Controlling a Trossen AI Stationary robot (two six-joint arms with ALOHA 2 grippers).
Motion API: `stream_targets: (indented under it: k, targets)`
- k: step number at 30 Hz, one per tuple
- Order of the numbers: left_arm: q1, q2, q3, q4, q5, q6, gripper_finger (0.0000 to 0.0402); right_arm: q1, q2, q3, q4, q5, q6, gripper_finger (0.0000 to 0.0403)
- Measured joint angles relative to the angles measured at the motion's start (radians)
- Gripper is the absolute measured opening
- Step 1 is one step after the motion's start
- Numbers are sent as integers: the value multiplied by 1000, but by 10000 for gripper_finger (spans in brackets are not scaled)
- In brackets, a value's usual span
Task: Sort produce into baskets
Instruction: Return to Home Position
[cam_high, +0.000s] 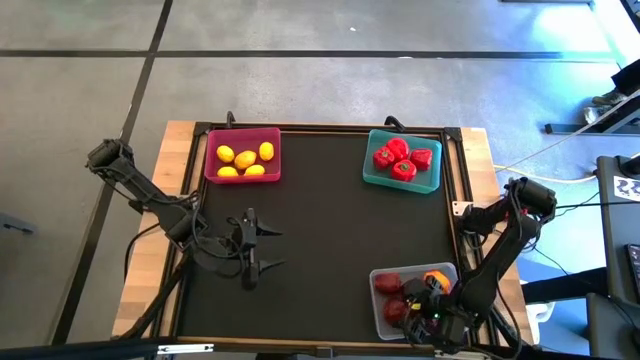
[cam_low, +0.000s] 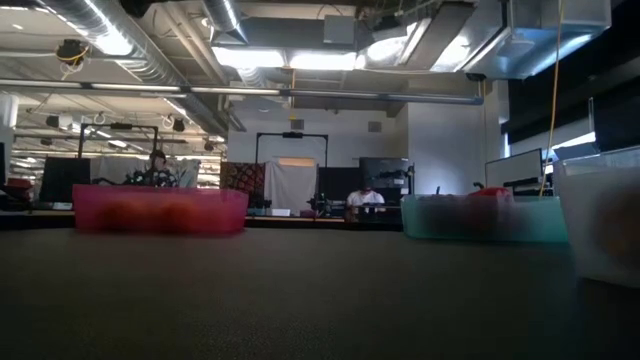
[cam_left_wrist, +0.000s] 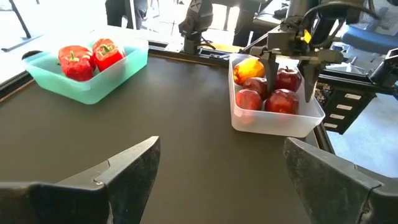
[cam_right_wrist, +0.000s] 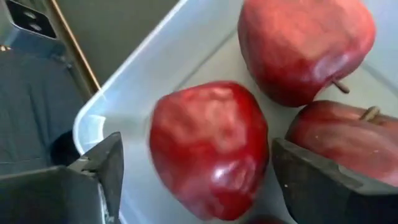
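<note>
Apples (cam_right_wrist: 208, 149) in clear bin (cam_left_wrist: 273, 127), R gripper (cam_right_wrist: 205, 177) over them, fingers apart; L gripper (cam_high: 272, 249) apart too, over black mat (cam_high: 330, 210).

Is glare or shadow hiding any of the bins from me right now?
High view: even light, no glare on the mat; the pink basket reads plainly. Low view: bright ceiling lights leave the foreground dark and the teal basket's contents dim. Left wrist view: the clear basket is well lit. Right wrist view: only a soft sheen on the apple.
</note>
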Motion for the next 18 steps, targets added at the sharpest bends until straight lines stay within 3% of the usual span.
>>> stream_targets:
  k: [4,11,14,18]
  targets:
    - [0,0,0,9,0,27,335,-7,-34,39,-47,15,-37,311]
    - [1,0,0,18,0,54,330,-62,-81,96,-95,197,-202,295]
    - [11,-6,0,17,-1,114,300,-126,-86,96,-97,174,-324,286]
    - [53,-30,1,-13,-1,184,230,-236,-85,95,-94,107,-531,259]
